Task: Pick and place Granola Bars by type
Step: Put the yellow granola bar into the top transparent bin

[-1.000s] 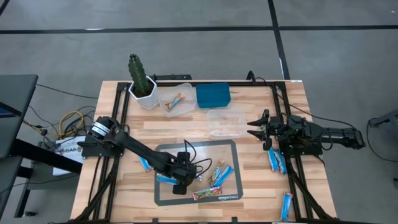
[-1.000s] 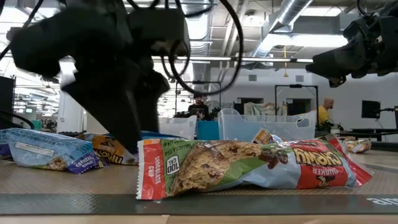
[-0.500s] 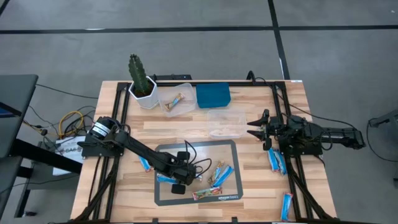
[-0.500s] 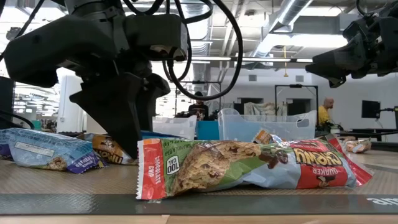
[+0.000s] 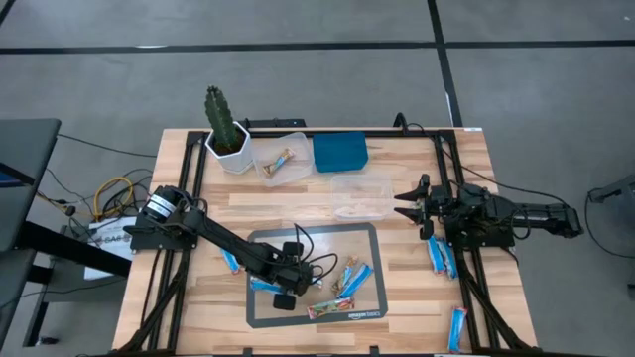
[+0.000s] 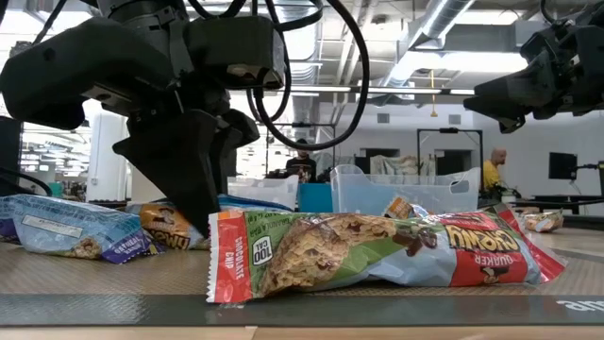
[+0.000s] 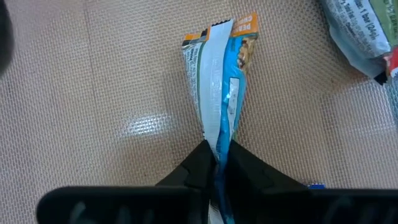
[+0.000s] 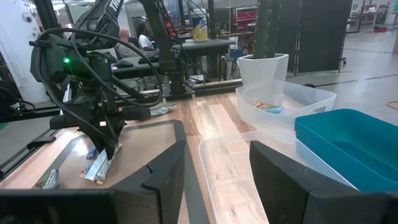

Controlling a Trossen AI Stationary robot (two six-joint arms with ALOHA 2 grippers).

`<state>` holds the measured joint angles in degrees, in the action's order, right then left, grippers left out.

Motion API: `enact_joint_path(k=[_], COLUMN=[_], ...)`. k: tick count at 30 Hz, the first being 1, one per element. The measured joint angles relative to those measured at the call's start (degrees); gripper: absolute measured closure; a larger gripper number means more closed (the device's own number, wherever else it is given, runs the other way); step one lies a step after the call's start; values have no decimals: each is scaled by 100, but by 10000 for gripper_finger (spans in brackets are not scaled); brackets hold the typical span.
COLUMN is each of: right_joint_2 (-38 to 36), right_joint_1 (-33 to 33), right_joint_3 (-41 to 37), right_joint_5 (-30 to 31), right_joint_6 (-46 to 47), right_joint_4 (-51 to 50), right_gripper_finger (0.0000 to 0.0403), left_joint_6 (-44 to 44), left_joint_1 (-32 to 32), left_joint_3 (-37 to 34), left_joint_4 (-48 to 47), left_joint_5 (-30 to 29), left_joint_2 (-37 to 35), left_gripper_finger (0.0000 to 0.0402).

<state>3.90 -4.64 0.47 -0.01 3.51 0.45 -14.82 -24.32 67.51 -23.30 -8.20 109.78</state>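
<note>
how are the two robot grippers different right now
The left gripper is shut on a blue granola bar over the grey mat; the right gripper is open and holds nothing. The left reaches down at the mat, while the right waits level beside the clear tub. Both have dark fingers.

- The table [image 5: 397, 288] is pale wood planks with black rails along both sides.
- A grey mat [image 5: 260, 243] lies at the front middle; several bars [image 5: 354, 281] rest on it, blue ones and a red-and-green one [image 5: 329, 310].
- Off the mat: one blue bar [image 5: 229, 261] to its left, two [image 5: 441, 257] by the right rail, one [image 5: 456, 328] at the front right corner.
- At the back stand a potted cactus [image 5: 224, 134], a clear tub holding a bar [image 5: 280, 159], a blue bin [image 5: 341, 153] and a second clear tub [image 5: 361, 195].
</note>
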Motion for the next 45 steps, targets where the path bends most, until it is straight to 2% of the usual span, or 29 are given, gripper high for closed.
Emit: enact_joint_path(k=[10,17,28,33,40,45], right_joint_2=[0,0,-1,0,-1,-2], right_joint_1=[0,0,0,0,0,0], right_joint_3=[-1,-2,-2,-2,-1,-1], right_joint_5=[0,0,1,0,2,2], right_joint_6=[1,2,1,0,1,0], right_joint_4=[0,0,0,0,0,0], right_gripper_finger=[233,233,233,233,233,233], left_joint_6=[-298,-448,-549,-534,-295,-134], left_joint_1=[139,378,1337,1954,2889,3188], left_joint_3=[-2,-2,-2,-2,0,0], left_joint_4=[56,-60,-1213,-1735,-1987,-1981], left_joint_5=[-549,-1065,-2914,-3542,-3720,-3710], left_joint_2=[-422,-993,-2302,-2840,-3083,-3084], left_gripper_finger=[379,374,377,373,373,372])
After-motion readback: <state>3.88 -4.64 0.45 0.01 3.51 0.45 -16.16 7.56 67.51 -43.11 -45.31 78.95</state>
